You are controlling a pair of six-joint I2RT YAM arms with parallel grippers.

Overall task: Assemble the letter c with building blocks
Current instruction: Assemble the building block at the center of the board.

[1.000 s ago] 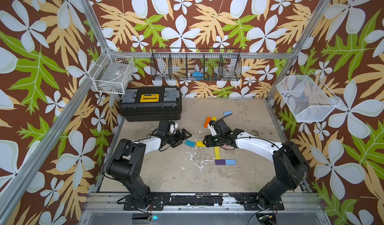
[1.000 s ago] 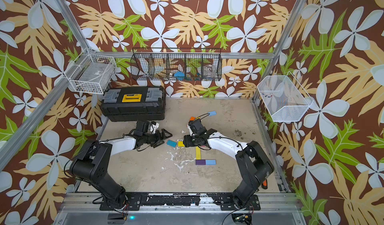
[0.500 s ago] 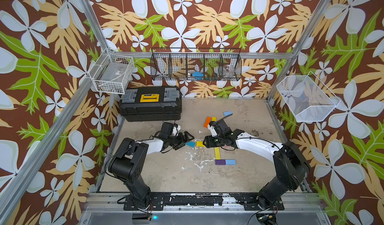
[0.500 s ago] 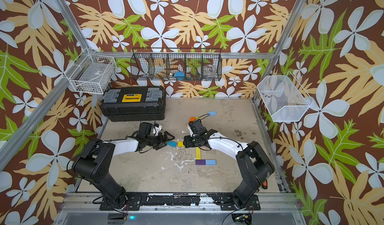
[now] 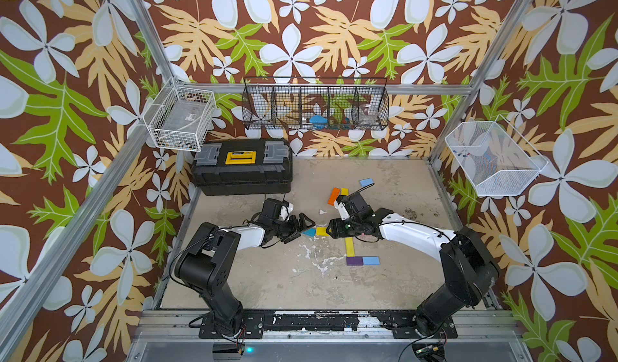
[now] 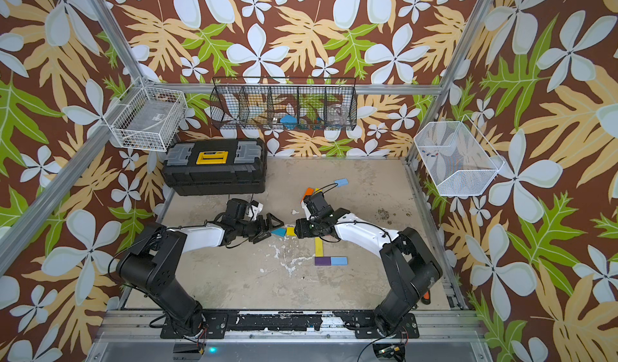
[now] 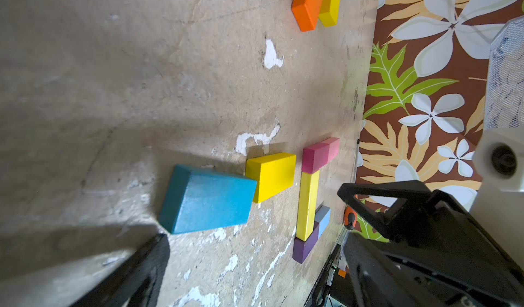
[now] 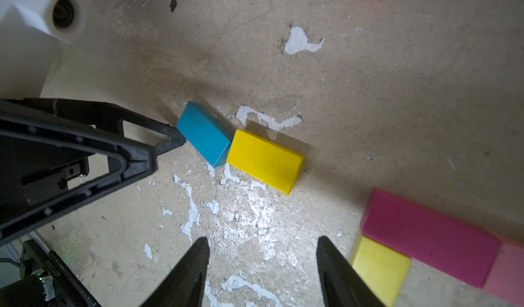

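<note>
Worn beige tabletop (image 5: pixel 267 276), near its middle: the small teal rectangular block (image 5: pixel 309 232) lies just ahead of my left gripper (image 7: pixel 251 212), jaws spread wide. Its long axis points at the touching yellow rectangular block (image 5: pixel 321 231). My right gripper (image 8: pixel 262 241), part-spread and empty, is nearer the yellow.

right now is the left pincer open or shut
Open. In the left wrist view the left pincer has its fingers wide apart, the teal block lying unclamped on the table.
</note>
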